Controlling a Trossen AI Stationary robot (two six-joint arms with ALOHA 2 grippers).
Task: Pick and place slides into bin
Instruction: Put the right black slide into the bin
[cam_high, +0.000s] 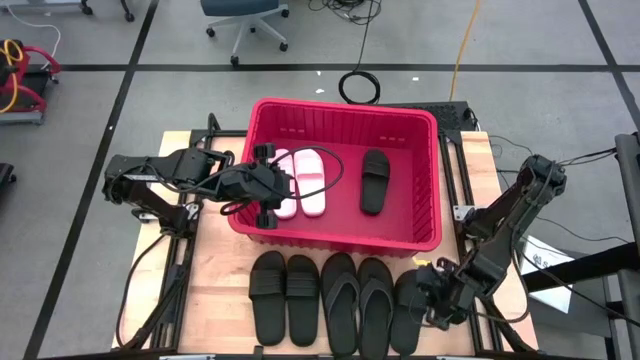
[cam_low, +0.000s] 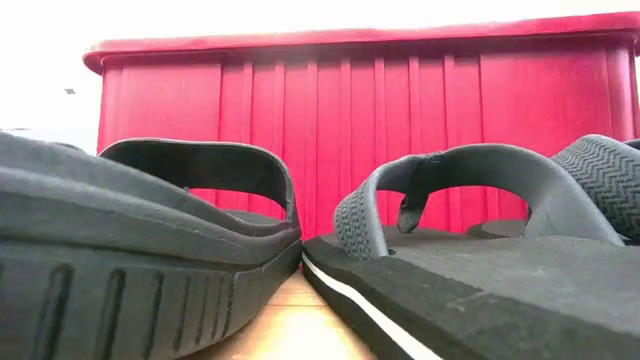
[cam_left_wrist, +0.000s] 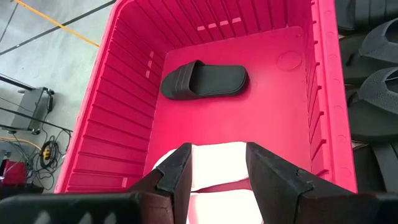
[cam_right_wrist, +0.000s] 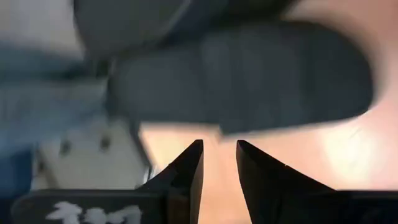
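Ribbed black slide sole (cam_low: 120, 270) foremost; slotted red bin (cam_high: 345, 125); left pincer (cam_high: 268, 186) spread over white pair (cam_high: 300, 180); right pincer (cam_right_wrist: 219, 163) narrowly parted.

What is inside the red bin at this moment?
In the red bin lie two white slides and one black slide. The left gripper covers part of one white slide.

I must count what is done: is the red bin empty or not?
Not empty. The red bin holds two white slides and one black slide.
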